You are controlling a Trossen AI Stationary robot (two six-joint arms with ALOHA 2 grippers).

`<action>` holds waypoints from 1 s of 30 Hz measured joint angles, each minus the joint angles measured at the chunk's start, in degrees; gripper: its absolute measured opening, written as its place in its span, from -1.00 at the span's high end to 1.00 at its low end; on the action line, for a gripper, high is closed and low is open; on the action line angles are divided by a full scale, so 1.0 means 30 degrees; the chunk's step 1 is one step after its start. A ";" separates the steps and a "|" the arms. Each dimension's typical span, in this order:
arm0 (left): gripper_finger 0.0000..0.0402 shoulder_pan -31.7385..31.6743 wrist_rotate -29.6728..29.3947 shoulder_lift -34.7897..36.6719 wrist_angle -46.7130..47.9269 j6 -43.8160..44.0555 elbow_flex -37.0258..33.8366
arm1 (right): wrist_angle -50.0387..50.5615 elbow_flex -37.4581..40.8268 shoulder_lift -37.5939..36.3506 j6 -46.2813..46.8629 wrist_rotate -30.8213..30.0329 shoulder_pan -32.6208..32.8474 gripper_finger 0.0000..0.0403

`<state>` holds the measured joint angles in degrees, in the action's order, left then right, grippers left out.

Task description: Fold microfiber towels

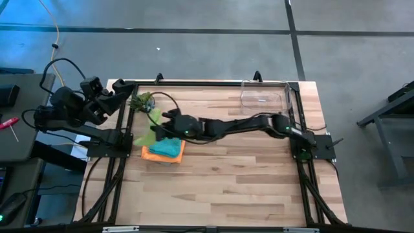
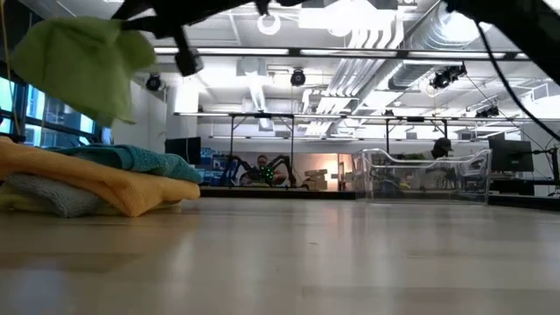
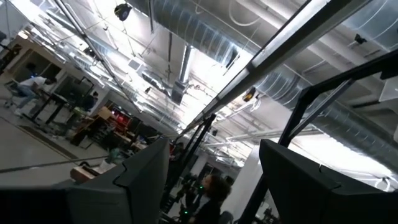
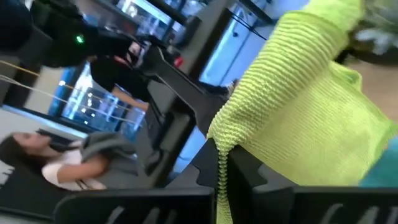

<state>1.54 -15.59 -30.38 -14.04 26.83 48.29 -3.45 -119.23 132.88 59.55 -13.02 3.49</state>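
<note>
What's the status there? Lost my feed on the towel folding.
Right gripper jaws shut on lime green microfiber towel, lifted over folded towel stack. Left gripper parked off table's left edge, jaws open. Nothing blocking.

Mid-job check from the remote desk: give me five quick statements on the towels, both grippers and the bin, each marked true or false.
1. The right gripper is shut on the lime green towel. True.
2. The lime green towel lies flat on the table. False: it hangs lifted above the stack of folded towels.
3. The teal towel lies on top of the orange towel. True.
4. The left gripper holds the grey towel. False: it is open and empty, parked at the table's left rear corner.
5. The clear plastic bin stands on the stack. False: it stands apart, at the far right edge of the table.
</note>
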 joint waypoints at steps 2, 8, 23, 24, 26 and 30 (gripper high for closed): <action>-0.20 0.0000 0.0097 0.0041 0.0007 0.0016 0.0000 | 0.0591 -0.1562 0.1088 0.0165 -0.0034 -0.0078 1.00; -0.20 0.0000 0.0934 0.0070 0.0007 0.0561 0.0000 | 0.4625 -0.2479 0.2788 0.2524 0.0510 0.0148 1.00; -0.20 0.0000 0.1151 0.0065 0.0044 0.0510 0.0000 | 1.3192 -0.3159 0.2697 0.5841 -0.2377 0.0552 0.99; -0.20 0.0000 0.1151 0.0062 0.0051 0.0510 0.0000 | 1.3338 -0.3159 0.2697 0.5826 -0.1984 0.0552 0.98; -0.20 0.0000 0.1151 0.0062 0.0051 0.0510 0.0000 | 1.3219 -0.3173 0.2697 0.5867 -0.1173 0.0552 0.96; -0.20 0.0000 0.1151 0.0062 0.0076 0.0503 0.0000 | 1.3330 -0.3180 0.2697 0.5860 -0.1504 0.0636 0.87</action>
<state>1.54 -12.14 -30.20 -13.82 28.34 48.29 36.54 -128.77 140.97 77.13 -17.53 5.40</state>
